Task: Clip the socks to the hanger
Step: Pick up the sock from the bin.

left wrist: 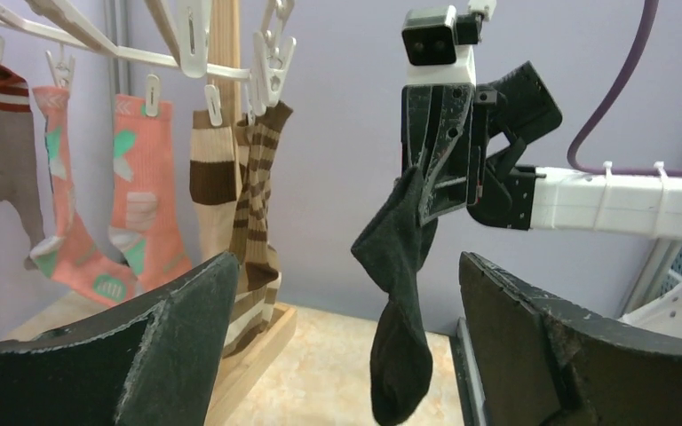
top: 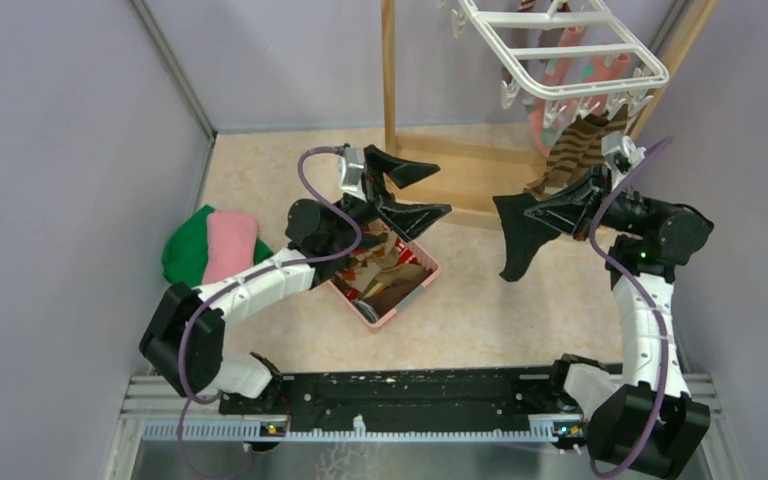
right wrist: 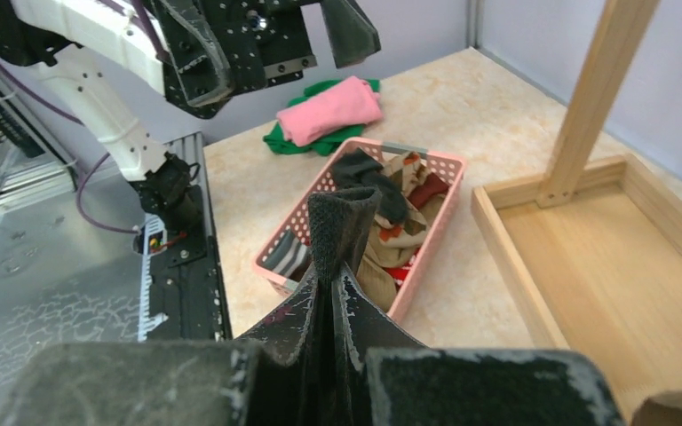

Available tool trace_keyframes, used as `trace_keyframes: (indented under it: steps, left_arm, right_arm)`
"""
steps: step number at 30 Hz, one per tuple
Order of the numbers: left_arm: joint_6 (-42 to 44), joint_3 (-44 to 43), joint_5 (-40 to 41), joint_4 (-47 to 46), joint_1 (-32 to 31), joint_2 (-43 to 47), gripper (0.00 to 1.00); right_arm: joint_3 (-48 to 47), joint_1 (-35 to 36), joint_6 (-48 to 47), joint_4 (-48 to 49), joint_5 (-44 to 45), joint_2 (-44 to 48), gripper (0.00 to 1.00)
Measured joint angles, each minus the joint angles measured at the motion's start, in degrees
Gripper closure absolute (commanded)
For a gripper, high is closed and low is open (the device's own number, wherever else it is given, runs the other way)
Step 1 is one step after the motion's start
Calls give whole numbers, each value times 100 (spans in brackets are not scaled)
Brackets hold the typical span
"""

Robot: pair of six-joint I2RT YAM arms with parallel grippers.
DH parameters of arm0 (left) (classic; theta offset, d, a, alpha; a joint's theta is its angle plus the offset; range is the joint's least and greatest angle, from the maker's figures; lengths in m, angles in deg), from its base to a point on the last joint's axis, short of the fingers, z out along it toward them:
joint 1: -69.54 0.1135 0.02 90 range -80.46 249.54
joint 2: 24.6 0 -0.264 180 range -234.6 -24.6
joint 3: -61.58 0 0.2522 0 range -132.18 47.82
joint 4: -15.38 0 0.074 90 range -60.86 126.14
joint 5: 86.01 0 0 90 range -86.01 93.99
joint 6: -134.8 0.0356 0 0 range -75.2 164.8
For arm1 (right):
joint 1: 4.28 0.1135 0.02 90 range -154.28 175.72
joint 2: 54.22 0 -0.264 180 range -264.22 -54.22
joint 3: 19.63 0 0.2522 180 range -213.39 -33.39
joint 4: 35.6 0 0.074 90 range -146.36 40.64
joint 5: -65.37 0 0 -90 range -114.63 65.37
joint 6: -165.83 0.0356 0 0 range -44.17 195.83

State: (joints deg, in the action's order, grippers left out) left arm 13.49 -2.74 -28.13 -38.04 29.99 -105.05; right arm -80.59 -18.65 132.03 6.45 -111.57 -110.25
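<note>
My right gripper (top: 535,208) is shut on the cuff of a black sock (top: 518,248), which hangs free above the table. The cuff is pinched between its pads in the right wrist view (right wrist: 342,222). My left gripper (top: 440,188) is open and empty, facing the dangling black sock (left wrist: 400,293) from a short distance. The white hanger (top: 560,50) hangs at the back right. Clipped under it are a brown/cream striped sock (left wrist: 253,204), pink socks (left wrist: 142,195) and a grey sock with red (left wrist: 0,142).
A pink basket (top: 360,305) holding several more socks (right wrist: 400,222) sits under the left arm. The wooden stand (top: 390,70) with its base tray (right wrist: 586,257) is behind. Folded green and pink cloths (top: 210,245) lie at the left.
</note>
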Motion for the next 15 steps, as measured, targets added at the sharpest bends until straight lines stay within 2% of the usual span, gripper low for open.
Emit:
trace_keyframes:
  steps: [7,11,15]
  left_arm:
    - [-4,-990,-509,739,63,-498,10]
    - [4,-1705,-531,1143,-50,-977,9]
    - [470,-2424,-173,1827,-481,-1285,6]
  right_arm:
    - [109,-649,-133,-203,-179,7,100]
    - [146,-813,-343,-507,-195,4,100]
    - [146,-870,-621,-848,-195,4,100]
